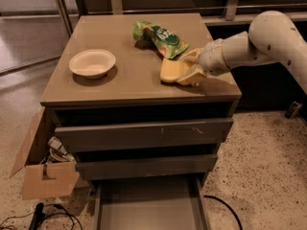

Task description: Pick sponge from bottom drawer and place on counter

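Since the bottom drawer (148,207) stands pulled out with a bare floor and the sponge (171,71) is up at the counter (129,83), I judge the pick done and the placing nearly so. The gripper (190,67) reaches in over the counter's front corner on the arm's side, just beside the snack bag (158,35), and its jaws are opening at the sponge's near end. The sponge sits low on the tan top. What remains, I think, is drawing the arm away. The sponge's long axis runs roughly along the counter's front edge, in line with the gripper, its free end pointing toward the bowl (92,63), well apart from it.
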Motion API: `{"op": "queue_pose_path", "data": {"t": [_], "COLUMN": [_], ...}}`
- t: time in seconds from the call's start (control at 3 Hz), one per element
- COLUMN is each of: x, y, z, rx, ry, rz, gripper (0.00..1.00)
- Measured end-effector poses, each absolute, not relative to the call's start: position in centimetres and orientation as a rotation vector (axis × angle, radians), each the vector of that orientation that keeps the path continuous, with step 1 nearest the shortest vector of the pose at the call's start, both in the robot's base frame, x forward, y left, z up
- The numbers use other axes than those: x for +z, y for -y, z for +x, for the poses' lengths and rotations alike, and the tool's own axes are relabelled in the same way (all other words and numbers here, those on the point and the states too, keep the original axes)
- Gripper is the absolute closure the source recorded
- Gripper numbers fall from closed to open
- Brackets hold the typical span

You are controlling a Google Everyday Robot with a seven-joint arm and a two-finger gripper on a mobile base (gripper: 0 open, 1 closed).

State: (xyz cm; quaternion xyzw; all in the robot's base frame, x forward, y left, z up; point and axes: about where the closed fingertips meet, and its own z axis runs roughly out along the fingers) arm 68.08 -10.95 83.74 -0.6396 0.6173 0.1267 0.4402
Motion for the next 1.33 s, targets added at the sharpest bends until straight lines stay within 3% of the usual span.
{"op": "queue_pose_path", "data": {"t": [0.67, 1.33], "x": [83.73, 83.72], "y": [10.95, 10.93], "z": [68.08, 68.08], "rx": [0.315, 0.315], "ry": [-1.533, -1.533], "rz": [-1.589, -1.589], "gripper": [0.06, 0.00]}}
